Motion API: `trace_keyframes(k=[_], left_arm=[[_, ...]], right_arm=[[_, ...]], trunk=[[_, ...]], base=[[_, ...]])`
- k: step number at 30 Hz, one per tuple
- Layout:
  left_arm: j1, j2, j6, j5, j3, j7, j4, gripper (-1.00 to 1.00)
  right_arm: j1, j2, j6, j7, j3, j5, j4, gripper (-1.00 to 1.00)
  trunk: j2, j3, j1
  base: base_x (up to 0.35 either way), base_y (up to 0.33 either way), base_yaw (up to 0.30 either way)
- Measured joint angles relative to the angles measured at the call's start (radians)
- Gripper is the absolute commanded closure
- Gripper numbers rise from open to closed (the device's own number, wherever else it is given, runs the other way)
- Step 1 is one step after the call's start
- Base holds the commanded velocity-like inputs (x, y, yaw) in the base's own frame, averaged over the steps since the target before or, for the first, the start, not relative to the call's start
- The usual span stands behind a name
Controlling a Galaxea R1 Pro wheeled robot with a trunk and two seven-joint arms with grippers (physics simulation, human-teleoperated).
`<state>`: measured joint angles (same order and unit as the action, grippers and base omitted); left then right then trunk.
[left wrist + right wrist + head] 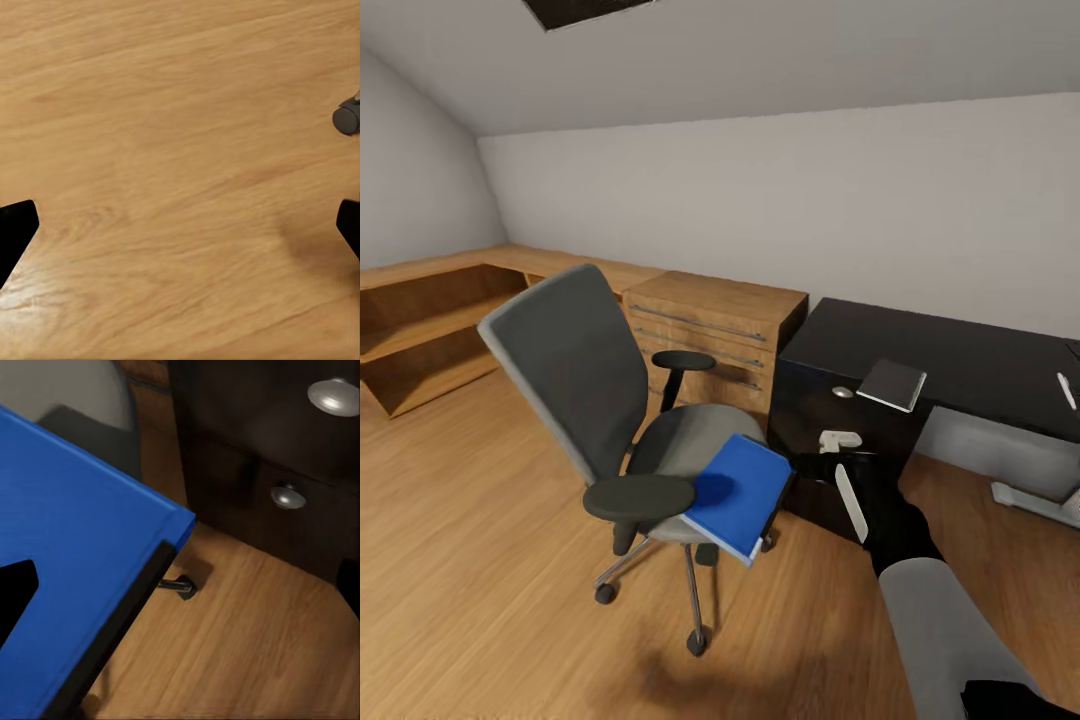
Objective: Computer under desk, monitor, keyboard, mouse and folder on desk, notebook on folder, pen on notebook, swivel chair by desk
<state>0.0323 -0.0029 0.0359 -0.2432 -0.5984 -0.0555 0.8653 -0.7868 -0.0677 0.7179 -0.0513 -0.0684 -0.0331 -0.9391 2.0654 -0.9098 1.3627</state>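
Head view: the thin, bright blue folder point(738, 495) lies flat on the grey padded seat of the swivel chair point(575, 375), one corner overhanging the front edge toward the worktop point(960, 360), whose glossy black top carries a small dark notebook point(893, 384). The right tool point(840, 462) hovers just beside the folder's corner, its fingers apart, with bare wood floor point(480, 540) around the chair's chrome legs. Left wrist view shows the left tool's point(180, 232) black fingertips spread wide over the floor near a castor point(347, 116).
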Motion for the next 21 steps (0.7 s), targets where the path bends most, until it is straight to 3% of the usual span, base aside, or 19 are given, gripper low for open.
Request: trace_keyframes(k=[21], left_arm=[[0.000,0.000,-0.003,0.001,0.014,0.002,-0.044,-1.00]], right_arm=[[0.000,0.001,-0.035,0.001,-0.001,0.013,0.030,-1.00]], trunk=[[0.000,0.021,0.000]], base=[[-0.024,0.020,-0.157]])
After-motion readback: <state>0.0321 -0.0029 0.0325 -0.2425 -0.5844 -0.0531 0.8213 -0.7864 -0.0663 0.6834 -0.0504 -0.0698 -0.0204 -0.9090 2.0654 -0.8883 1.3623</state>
